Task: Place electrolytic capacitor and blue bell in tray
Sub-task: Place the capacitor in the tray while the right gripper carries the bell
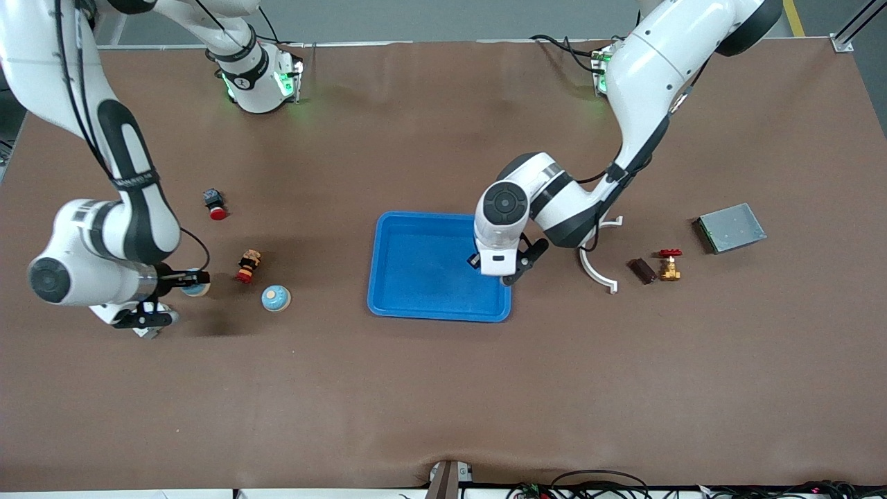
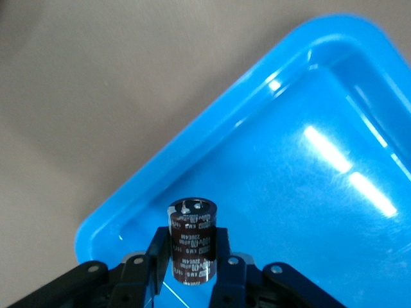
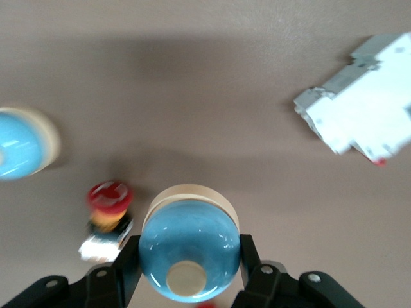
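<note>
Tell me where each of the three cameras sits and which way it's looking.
Front view: high across the table, facing both arms' bases; tray mid-table.
Left wrist view: on the left arm, looking down past the left gripper, shut on the capacitor, over the tray.
Right wrist view: on the right arm, looking down past the right gripper, shut on a blue bell.
Shared: front and left wrist views both show the tray.

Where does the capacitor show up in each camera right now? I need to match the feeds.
Front view: not visible; the left end effector hides it, over the blue tray edge nearest the left arm's end.
Left wrist view: capacitor upright between the left end effector's fingers, above the tray's corner.
Right wrist view: not in it; only the right end effector shut on a blue bell.
Shared landmark: the blue tray, in front and left wrist views.
</note>
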Robot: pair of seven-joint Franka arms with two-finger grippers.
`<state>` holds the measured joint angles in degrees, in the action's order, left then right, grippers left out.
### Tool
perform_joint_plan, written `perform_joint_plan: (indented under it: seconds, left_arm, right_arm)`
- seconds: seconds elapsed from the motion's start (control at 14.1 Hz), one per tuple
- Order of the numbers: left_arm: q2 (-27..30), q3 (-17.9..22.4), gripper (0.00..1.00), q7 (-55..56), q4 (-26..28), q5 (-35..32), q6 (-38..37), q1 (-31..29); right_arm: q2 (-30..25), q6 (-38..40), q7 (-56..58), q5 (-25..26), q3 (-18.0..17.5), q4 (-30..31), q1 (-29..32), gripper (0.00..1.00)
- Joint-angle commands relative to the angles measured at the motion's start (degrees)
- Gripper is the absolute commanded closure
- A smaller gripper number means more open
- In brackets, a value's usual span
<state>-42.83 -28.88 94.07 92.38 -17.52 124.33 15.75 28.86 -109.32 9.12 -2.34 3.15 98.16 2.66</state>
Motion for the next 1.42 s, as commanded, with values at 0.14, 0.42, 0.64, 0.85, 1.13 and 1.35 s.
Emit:
perform_joint_plan:
  seconds: [0.14, 0.42, 0.64, 0.85, 1.13, 1.35]
  left_arm:
    - [-2.69, 1.55, 0.94, 1.29, -1.5, -1.55, 0.65, 2.09]
    - [-2.52, 2.69, 0.0, 1.56, -1.5, -3.4, 0.56, 2.53]
    - [-0.59, 2.78, 0.0, 1.47, -1.76, -3.66, 0.12, 1.57]
    - [4.32, 2.69, 0.0, 0.86, -2.29, -3.83, -2.15, -1.67]
    - [11.01, 2.69, 0.0, -9.48, -1.94, -3.84, -14.27, -9.83]
    - [13.3, 2.17, 0.0, -19.69, 1.65, -2.96, -16.58, -20.02]
  right_arm:
    - [-3.36, 7.54, -12.43, -0.2, -0.16, -3.68, -6.43, 0.88]
    - [-4.16, 7.19, -21.93, -3.44, -0.16, -3.77, -11.7, 0.88]
    - [-3.98, 5.7, -28.52, -5.83, -0.16, -3.86, -15.74, 0.88]
    - [-3.55, 2.19, -37.13, -5.83, -0.16, -3.77, -21.28, 0.87]
    - [-1.97, -2.56, -46.19, -5.83, -0.16, -3.77, -28.05, 0.88]
    - [-0.21, -5.46, -48.93, -9.33, -0.16, -3.77, -30.6, 0.88]
